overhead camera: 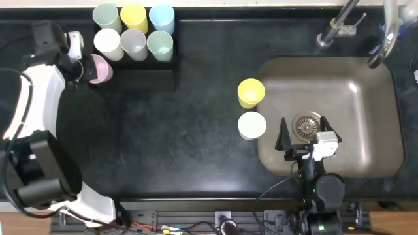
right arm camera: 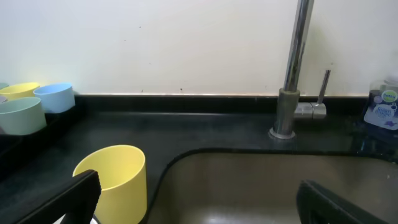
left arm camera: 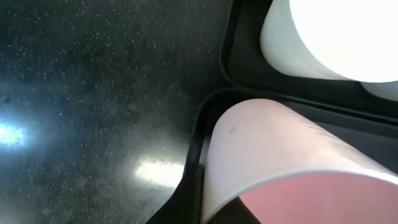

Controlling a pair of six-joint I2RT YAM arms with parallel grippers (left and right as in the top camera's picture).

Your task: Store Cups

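Pink cup [overhead camera: 100, 68]: tilted with its mouth toward the left tool, at the left end of the tray's front row, by the tabletop's back left corner.
Handling: judged light, thin-walled and smooth. The rim should be the stiffest part, so hold it there; a pinch on the wall may slip or flex.
Left tool [overhead camera: 77, 65]: at the cup's mouth. I read it as closed on the rim.
Tray [overhead camera: 147, 77]: six cups upright in its back rows.
Yellow cup [overhead camera: 251, 92], white cup [overhead camera: 251, 125]: upright on the tabletop, just beside the sink's [overhead camera: 366, 85] left edge.
Right tool [overhead camera: 304, 129]: over the sink's left part, jaws spread wide, empty, near both cups.
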